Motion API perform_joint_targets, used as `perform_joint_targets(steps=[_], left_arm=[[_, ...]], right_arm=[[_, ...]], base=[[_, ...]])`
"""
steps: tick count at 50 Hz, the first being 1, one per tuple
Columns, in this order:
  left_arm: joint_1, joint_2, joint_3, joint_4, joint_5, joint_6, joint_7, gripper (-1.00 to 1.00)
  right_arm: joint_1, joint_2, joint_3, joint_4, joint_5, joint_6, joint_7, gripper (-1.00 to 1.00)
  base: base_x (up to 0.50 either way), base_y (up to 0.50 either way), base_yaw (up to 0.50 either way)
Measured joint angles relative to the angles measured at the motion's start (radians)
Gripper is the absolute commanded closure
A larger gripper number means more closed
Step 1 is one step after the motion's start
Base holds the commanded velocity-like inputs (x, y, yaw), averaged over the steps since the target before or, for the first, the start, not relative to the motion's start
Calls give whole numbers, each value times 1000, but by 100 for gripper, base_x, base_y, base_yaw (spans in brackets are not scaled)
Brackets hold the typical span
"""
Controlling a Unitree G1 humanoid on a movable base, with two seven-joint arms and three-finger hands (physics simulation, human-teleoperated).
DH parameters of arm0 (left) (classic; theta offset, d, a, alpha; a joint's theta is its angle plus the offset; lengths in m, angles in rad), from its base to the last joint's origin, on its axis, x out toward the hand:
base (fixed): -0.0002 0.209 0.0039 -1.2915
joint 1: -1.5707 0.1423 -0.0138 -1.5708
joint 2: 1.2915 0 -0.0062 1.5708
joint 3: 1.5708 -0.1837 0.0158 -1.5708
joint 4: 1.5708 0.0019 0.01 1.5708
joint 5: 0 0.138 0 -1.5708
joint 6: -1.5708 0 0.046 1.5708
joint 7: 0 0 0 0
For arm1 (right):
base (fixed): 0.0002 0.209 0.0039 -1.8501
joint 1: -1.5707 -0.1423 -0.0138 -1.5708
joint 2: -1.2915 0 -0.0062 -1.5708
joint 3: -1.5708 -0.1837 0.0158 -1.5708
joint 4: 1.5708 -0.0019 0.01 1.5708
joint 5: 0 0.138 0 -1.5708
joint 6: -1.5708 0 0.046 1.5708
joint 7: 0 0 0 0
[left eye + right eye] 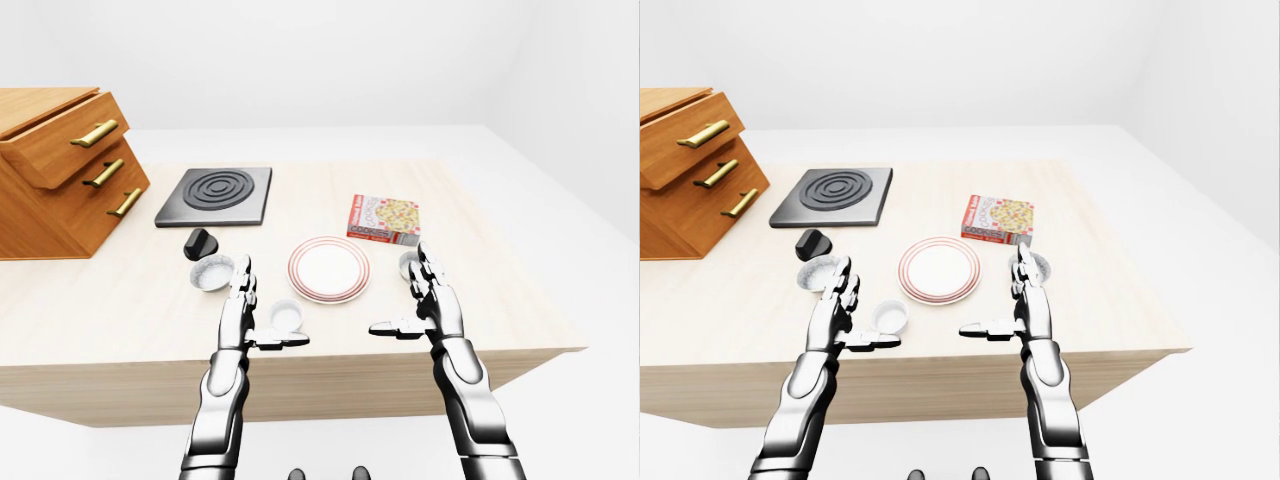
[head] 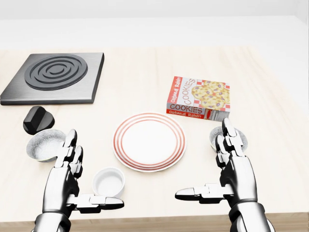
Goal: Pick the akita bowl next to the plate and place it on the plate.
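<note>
- The plate (image 2: 149, 141), white with red rings, lies flat near the middle of the table (image 2: 145, 63).
- Three small bowls show. A white bowl (image 2: 108, 181) sits just left of the plate's near edge. A grey bowl (image 2: 46, 144) sits farther left. A third bowl (image 2: 216, 137) sits just right of the plate, half hidden by the right hand.
- I cannot tell which of these is the akita bowl; none is on the plate.
- The left hand (image 2: 67, 179) is open, fingers straight and pointing away, thumb stuck out to the right under the white bowl's near rim. Whether it touches the bowl I cannot tell.
- The right hand (image 2: 231, 169) is open too, fingers straight, thumb out to the left; its fingertips (image 2: 228, 128) overlap the third bowl in the head view.
- A cookie box (image 2: 199, 98) lies flat, far right of the plate.
- A black stove plate (image 2: 53, 77) lies far left, with a black knob (image 2: 37, 120) nearer, beside the grey bowl.
- A wooden drawer cabinet (image 1: 60, 170) stands at the table's left.
</note>
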Motion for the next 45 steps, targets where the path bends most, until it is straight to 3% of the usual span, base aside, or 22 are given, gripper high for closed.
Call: perform_joint_targets(steps=[18,45], left_arm=[[-3,1,3,1,-6,8,3,-100],[-4,2,7,4,-10,8,3,-100]], right_arm=[[12,0,14,-9,-30,-27,13,-100],[20,2,17,-13,-32,-37,29,-100]], base=[[0,0,0],[7,0,0]])
